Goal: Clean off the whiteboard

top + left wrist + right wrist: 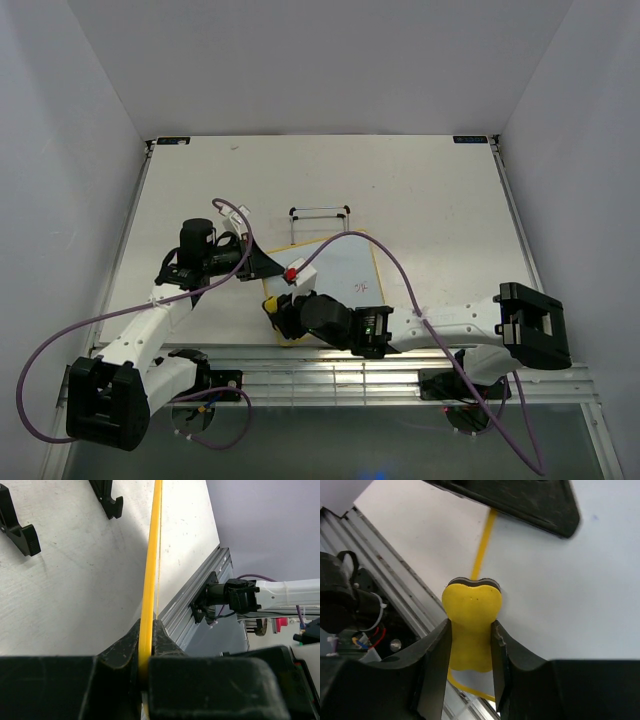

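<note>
- yellow foam of the eraser (471, 622) sits pinched between the fingers of your right tool (470, 645). its dark felt end meets the whiteboard (340, 275) just beside the rim at the near-left corner.
- your left tool (146, 645) is clamped narrow on the board's thin yellow rim at its left edge, which looks like a brace against the rubbing.
- the whiteboard is held up off the tabletop (430, 190), close to the near edge, between your two arms and turned a little askew. a black wire stand (320, 211) sits just beyond it, not touching.
- done, as far as you can judge: most of the white face reads clean in the top view, and the patch in the right wrist view is bare.
- left to do: a small red scribble (362, 286) shows toward the board's right side, well apart from the eraser, so you are not finished.
- your next sweep will likely need to carry the eraser rightward across the face while the left grip holds the board steady.
</note>
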Controlling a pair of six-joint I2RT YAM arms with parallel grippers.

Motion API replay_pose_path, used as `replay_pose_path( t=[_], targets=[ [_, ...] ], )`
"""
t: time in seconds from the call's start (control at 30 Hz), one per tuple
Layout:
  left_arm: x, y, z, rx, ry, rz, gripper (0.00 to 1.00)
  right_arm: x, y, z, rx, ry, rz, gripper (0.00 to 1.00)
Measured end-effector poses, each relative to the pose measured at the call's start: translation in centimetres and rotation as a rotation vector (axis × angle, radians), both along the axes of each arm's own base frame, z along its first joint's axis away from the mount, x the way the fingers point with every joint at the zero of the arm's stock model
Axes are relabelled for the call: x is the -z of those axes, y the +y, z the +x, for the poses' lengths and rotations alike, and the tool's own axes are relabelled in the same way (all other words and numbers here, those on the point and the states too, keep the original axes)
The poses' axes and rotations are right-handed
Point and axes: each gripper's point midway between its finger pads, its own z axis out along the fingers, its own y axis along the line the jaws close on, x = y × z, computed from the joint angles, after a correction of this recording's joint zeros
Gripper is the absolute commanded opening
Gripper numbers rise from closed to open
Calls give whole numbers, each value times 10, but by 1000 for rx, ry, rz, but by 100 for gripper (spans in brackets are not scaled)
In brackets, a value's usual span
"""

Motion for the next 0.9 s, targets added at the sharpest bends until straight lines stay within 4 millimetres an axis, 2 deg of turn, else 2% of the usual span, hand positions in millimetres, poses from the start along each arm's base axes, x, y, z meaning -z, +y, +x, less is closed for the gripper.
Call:
replay_pose_path(
  t=[0.07, 0.2, 0.4, 0.47, 0.53, 0.73, 0.9],
  targets=[
    [0, -1, -1, 6, 0, -1, 0, 6, -14, 6, 32, 0, -6, 12],
    [1, -2, 0, 8, 0, 0, 0, 25, -57, 29, 140, 17, -28, 13],
    [1, -3, -1, 1, 13, -2, 0, 57, -156, 92, 413, 52, -87, 13],
    [1, -4, -1, 0, 18, -4, 0, 71, -189, 106, 493, 56, -129, 13],
    [1, -4, -1, -2, 26, -4, 0, 81, -210, 113, 534, 59, -167, 13],
    [1, -5, -2, -8, 37, -5, 0, 84, -215, 115, 497, 52, -199, 14],
    [2, -5, -2, -16, 49, -5, 0, 83, -207, 112, 434, 65, -179, 14]
  ],
)
